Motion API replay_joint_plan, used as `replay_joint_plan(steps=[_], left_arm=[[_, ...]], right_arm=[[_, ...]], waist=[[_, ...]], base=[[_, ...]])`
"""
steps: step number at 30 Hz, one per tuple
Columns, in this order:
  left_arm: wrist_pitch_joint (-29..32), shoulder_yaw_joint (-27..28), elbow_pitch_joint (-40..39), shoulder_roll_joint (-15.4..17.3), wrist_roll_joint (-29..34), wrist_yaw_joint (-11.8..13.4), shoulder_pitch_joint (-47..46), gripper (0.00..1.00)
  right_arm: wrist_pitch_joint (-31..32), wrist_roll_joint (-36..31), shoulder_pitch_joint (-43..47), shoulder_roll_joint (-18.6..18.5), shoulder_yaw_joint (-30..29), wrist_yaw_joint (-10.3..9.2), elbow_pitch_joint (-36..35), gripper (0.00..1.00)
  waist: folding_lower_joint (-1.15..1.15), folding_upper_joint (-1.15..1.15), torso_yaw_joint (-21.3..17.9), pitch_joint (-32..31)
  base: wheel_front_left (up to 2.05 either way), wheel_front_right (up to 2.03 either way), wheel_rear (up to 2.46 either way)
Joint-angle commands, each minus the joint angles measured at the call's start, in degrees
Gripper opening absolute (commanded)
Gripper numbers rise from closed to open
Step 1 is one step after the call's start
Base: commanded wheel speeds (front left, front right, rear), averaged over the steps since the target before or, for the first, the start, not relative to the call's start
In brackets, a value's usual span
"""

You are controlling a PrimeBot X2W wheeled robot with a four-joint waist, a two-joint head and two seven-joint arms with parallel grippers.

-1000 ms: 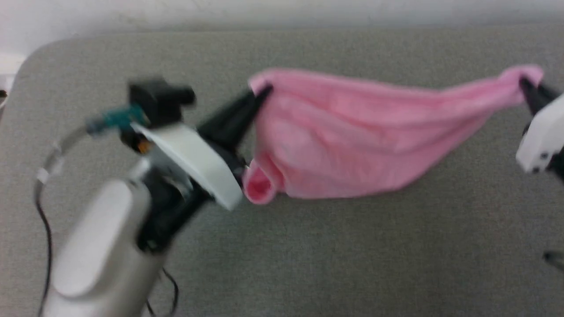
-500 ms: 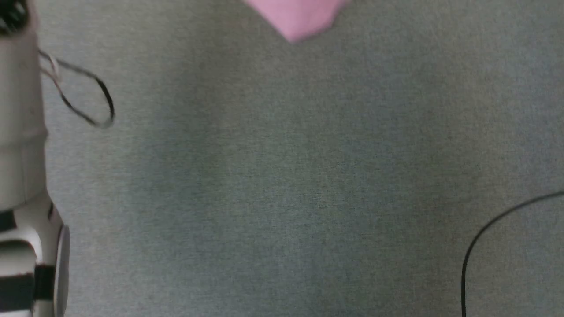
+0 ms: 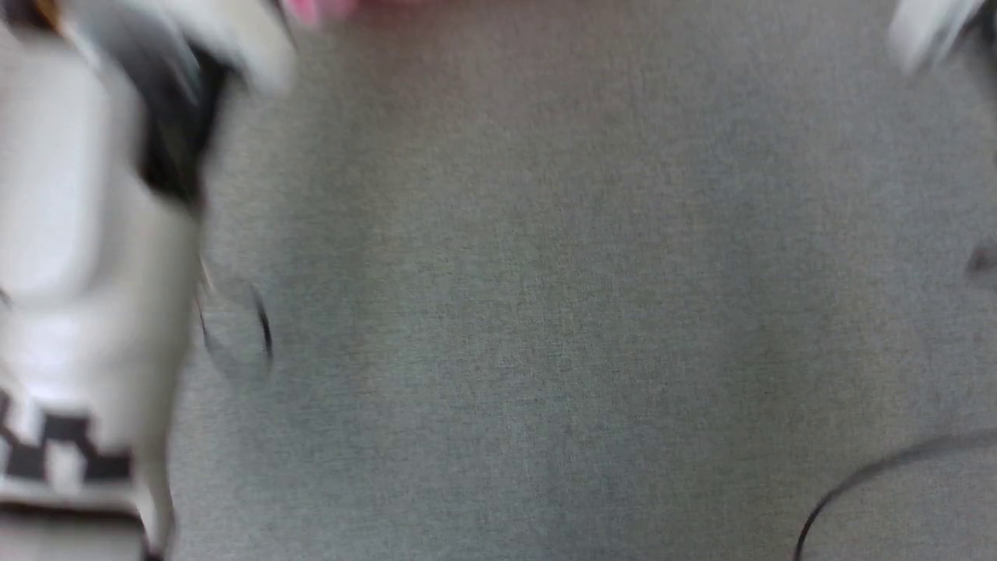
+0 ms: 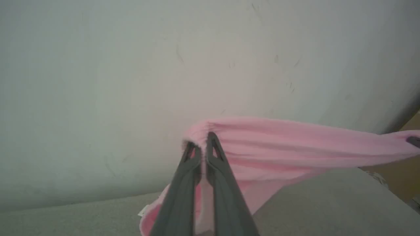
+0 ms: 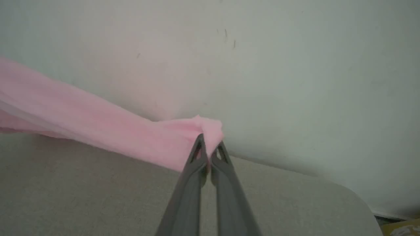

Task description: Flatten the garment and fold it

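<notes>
Pink garment (image 4: 288, 147) is held stretched across mid-frame.
Bunched ends are clamped by left gripper (image 4: 200, 146) and right gripper (image 5: 210, 144), both closed.

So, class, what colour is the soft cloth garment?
Plain light pink, no print; the garment shows best in the left wrist view.

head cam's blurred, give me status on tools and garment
Left tool shut on one end of garment. Right tool shut on the other end. Garment strung between, sagging. Grey table beneath, wall behind.
</notes>
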Motion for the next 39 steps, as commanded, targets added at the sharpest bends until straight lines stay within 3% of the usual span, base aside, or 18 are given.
replay_joint_plan(steps=[1,6,11,16,23,26,30,39], left_arm=[[0.92,-1.40,0.66,0.46,-0.20,-1.20,5.23,0.00],[5.84,-7.60,-1.38,1.62,-2.01,-4.06,22.49,0.00],[10.02,-11.12,-8.57,4.05,-4.06,-3.28,40.15,0.00],[13.85,-12.52,-19.78,5.68,-7.27,0.62,55.44,0.00],[16.99,-10.95,-36.70,7.65,-9.72,9.16,69.10,0.00],[17.13,-10.71,-41.65,7.92,-9.83,10.63,71.37,0.00],[15.97,-11.01,-43.71,6.82,-9.43,9.96,69.56,0.00],[11.34,-10.88,-35.37,-1.00,-9.15,7.01,54.67,0.00]], right_arm=[[0.90,1.69,5.28,-0.74,0.53,-0.13,-0.21,0.00],[5.01,6.16,22.54,-1.90,1.04,-0.13,-4.62,0.00],[10.70,8.04,40.06,-2.55,-0.60,-0.13,-12.70,0.00],[16.54,6.41,55.61,-1.31,-5.64,-0.13,-22.10,0.00],[26.23,2.48,71.64,2.76,-14.53,-0.13,-34.70,0.00],[26.89,1.84,73.30,4.17,-16.56,-0.13,-39.72,0.00],[24.50,1.13,69.63,4.05,-16.24,-0.13,-41.88,0.00],[15.92,0.45,48.96,-0.83,-9.75,-0.13,-31.62,0.00]], waist=[[0.00,0.00,1.31,-3.63],[0.00,0.00,1.73,-8.84],[0.00,0.00,1.60,-12.85],[0.00,0.00,1.82,-15.20],[0.00,0.00,3.00,-15.84],[0.00,0.00,3.56,-15.58],[0.00,0.00,4.37,-15.20],[0.00,0.00,7.57,-11.90]], base=[[0.00,0.00,0.00],[0.00,0.00,0.00],[0.00,0.00,0.00],[0.00,0.00,0.00],[0.00,0.00,0.00],[0.00,0.00,0.00],[0.00,0.00,0.00],[0.00,0.00,0.00]])
